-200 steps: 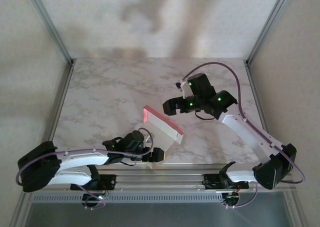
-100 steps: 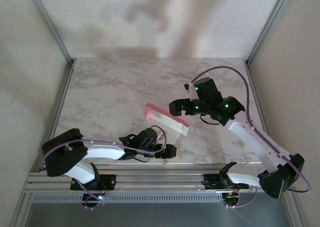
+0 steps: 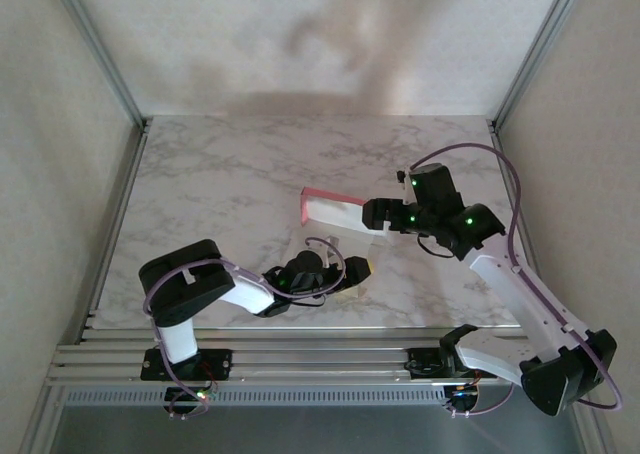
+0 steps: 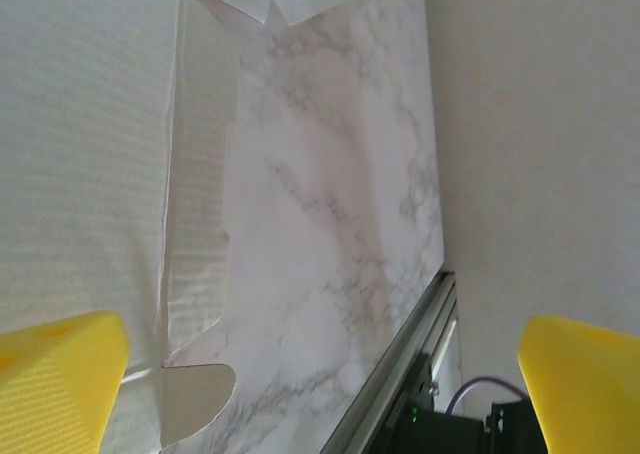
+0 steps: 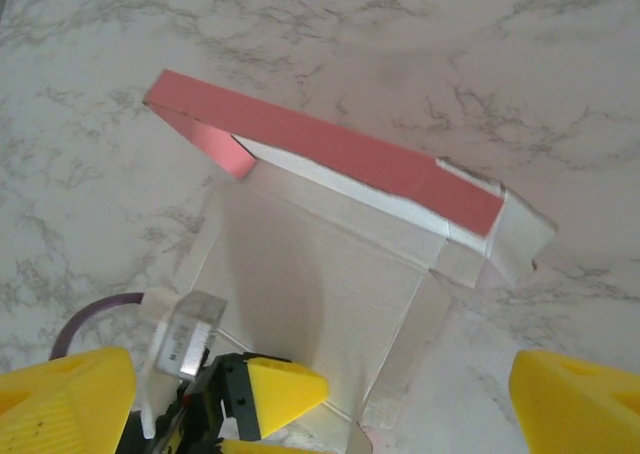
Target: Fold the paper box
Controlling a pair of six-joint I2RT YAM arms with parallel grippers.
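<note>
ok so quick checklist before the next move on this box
1. Left gripper open: ok, fingers wide apart.
2. Right gripper open: ok, fingers wide apart above the card.
3. Paper box lying on the table, white side up: ok.
4. Pink flap raised along one edge: ok.
5. Left gripper clear of the card: cannot tell, one finger sits right at the card's edge.
6. Box fully folded: not ok, most of it lies open.
</note>
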